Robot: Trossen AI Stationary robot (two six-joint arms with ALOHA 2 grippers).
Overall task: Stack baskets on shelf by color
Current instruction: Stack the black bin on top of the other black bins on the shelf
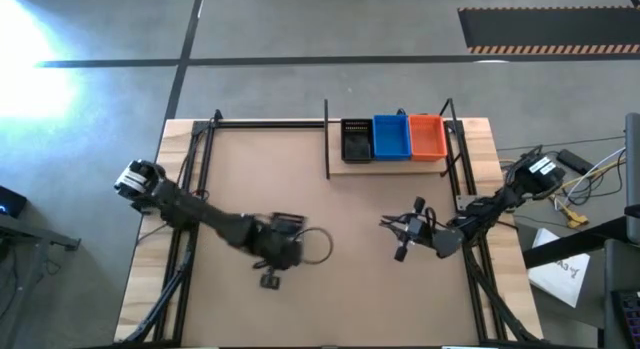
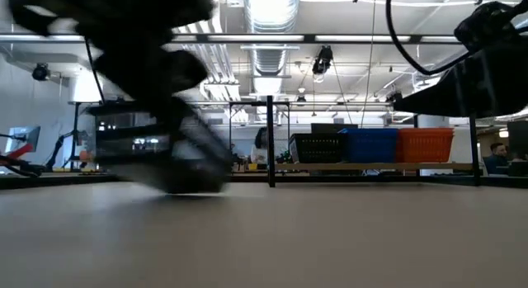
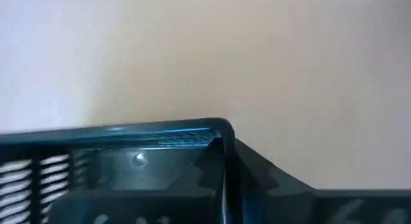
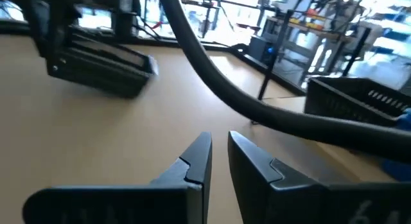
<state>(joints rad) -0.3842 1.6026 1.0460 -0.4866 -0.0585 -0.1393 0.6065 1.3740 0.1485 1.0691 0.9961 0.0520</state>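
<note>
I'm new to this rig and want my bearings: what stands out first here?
Three baskets sit in a row on the shelf at the table's far edge: black basket, blue basket, orange basket. The left gripper, at the table's middle, is shut on another black basket. The right gripper hangs nearby, empty, jaws a little apart.

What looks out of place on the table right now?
One black basket is away from the shelf, up over the brown board in the left hand, which is shut on its rim. The black, blue and orange stacks on the shelf look tidy.
</note>
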